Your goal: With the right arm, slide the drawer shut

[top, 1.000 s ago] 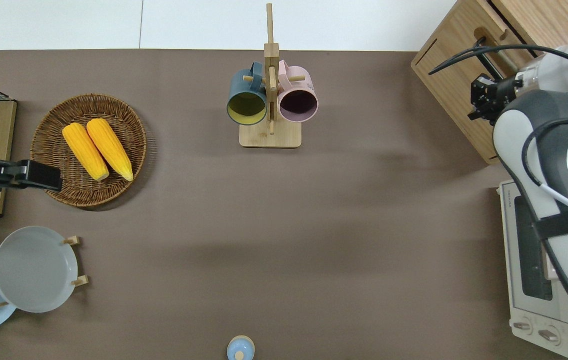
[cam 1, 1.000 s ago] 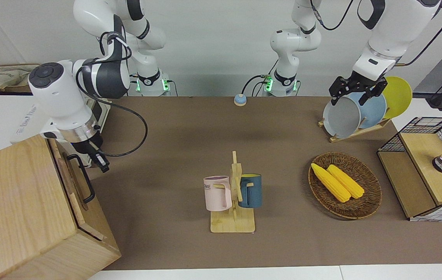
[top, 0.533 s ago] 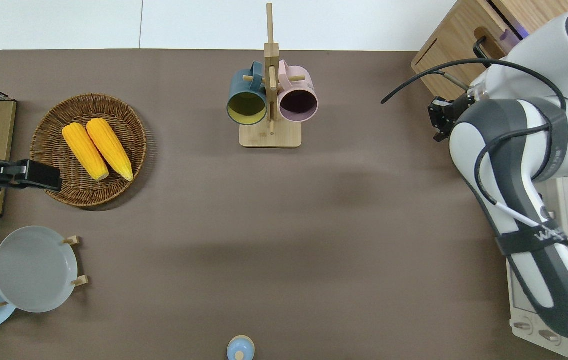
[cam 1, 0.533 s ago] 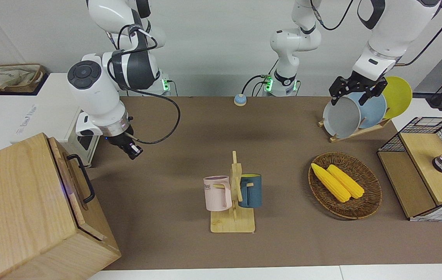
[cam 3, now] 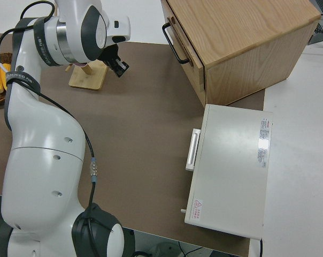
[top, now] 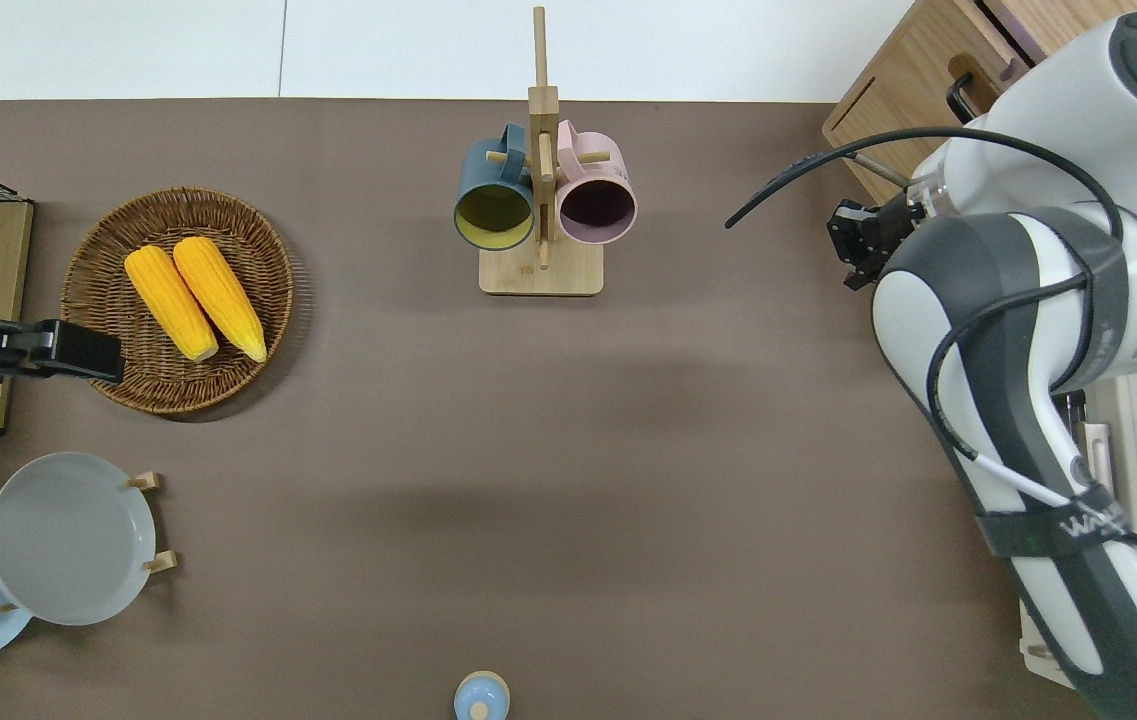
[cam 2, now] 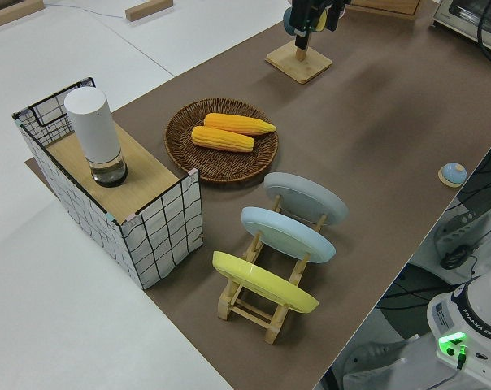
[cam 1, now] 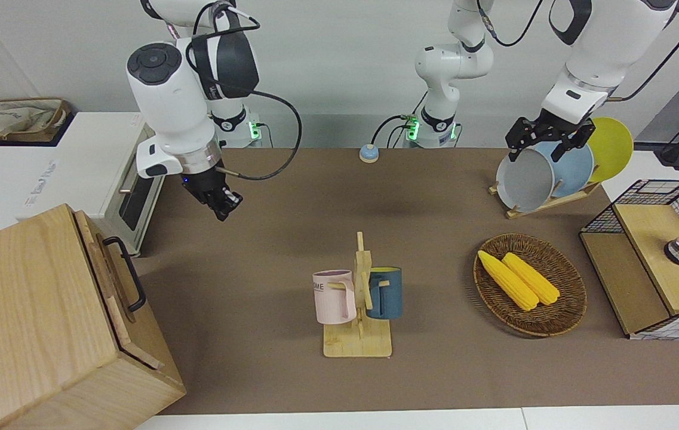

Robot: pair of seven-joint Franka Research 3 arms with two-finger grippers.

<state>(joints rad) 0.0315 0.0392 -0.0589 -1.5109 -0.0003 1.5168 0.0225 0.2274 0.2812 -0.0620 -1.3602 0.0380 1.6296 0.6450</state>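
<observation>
Down in the lower left of the front view, the drawer (cam 1: 113, 280) sits pushed into its light-wood cabinet (cam 1: 28, 322), front panel nearly flush, black loop handle (cam 1: 127, 273) sticking out. Up and apart from it, the right gripper (cam 1: 224, 208) hangs over bare brown table mat (cam 1: 267, 239), holding nothing; whether its fingers are parted I cannot tell. At mid right, a wicker basket (cam 1: 530, 285) holds 2 corn cobs (cam 1: 518, 279). At centre, a wooden mug stand (cam 1: 360, 325) carries a pink mug (cam 1: 334, 297) and a blue mug (cam 1: 385, 292). Upper right, a rack (cam 1: 545, 203) stands 3 plates on edge. The white toaster oven (cam 1: 136, 203) stands beside the cabinet. The left arm is parked.
</observation>
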